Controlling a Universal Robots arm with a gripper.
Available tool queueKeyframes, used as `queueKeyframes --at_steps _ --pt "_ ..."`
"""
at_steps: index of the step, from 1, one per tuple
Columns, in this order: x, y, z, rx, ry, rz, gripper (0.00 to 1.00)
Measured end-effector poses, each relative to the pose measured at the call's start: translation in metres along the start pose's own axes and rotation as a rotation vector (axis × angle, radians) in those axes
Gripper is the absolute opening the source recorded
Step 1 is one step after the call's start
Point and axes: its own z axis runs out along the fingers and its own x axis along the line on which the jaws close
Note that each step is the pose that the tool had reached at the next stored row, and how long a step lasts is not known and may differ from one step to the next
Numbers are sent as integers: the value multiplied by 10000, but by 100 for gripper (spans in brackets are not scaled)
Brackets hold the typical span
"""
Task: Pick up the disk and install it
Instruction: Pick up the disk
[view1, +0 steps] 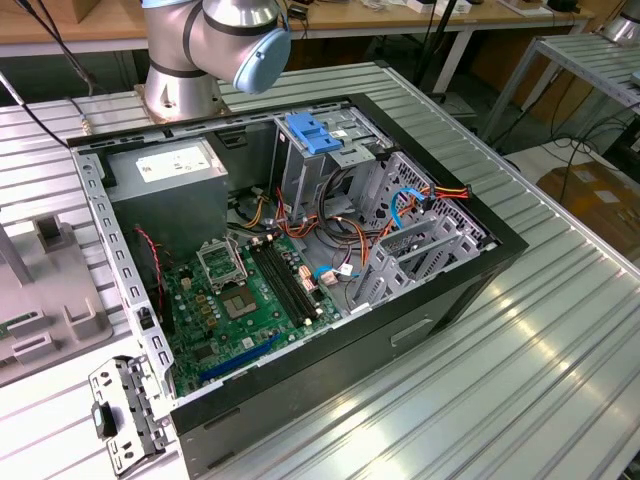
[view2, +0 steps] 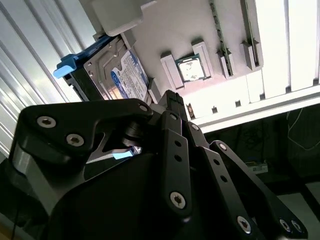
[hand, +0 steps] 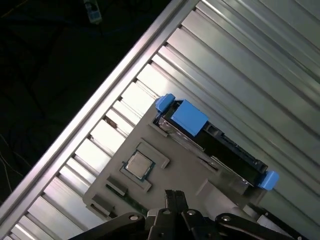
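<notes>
Over the grey holder (hand: 186, 171) the gripper (hand: 173, 194) is seen closed on nothing; the disk (hand: 222, 148) should be grasped squarely, centred.

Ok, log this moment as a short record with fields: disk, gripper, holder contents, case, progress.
disk: seated in the grey holder, blue rails fitted, not gripped
gripper: shut, empty, facing the holder, apart from the disk
holder contents: the disk, plus a chip in a recess beside it
computer case: open on the slatted table, motherboard exposed
progress: disk not yet picked up
</notes>
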Motion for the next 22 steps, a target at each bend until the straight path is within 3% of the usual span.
queueKeyframes --at_steps 22 --pt "0 0 0 -42 76 -1711 11"
